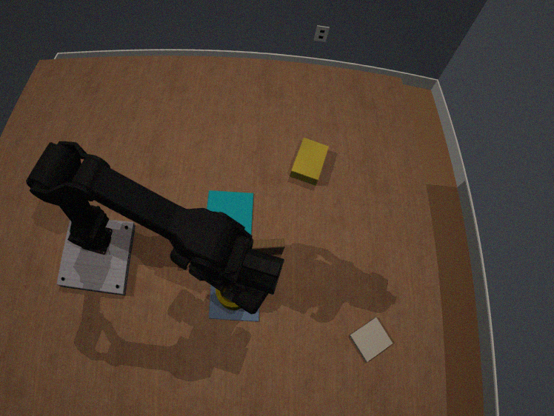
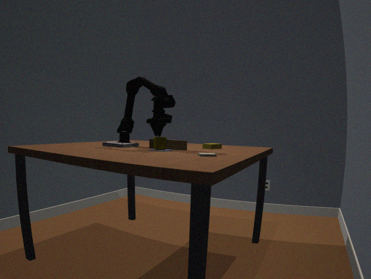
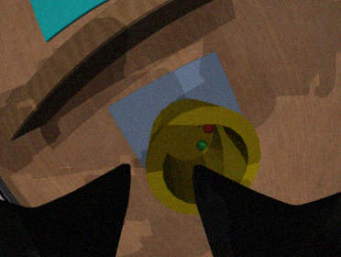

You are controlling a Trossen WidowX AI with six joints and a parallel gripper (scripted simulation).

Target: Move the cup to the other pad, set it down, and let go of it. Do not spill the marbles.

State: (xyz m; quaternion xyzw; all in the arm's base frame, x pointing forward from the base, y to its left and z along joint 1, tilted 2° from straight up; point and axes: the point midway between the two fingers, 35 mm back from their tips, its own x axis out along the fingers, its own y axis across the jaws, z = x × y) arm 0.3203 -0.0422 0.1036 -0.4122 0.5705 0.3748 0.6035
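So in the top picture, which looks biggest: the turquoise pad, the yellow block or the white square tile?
Largest to smallest:
1. Flat turquoise pad, though the arm hides its lower corner.
2. Yellow rectangular block.
3. Thin white square tile, close to the block, so this order is unsure.

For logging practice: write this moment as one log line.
tool: open, over cup rim | cup: upright on blue pad | marbles: inside

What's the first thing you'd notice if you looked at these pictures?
The big black robot arm reaching over the wooden table, its claw half open just above a yellow cup. The cup sits on a blue pad with a red marble and a green marble inside.
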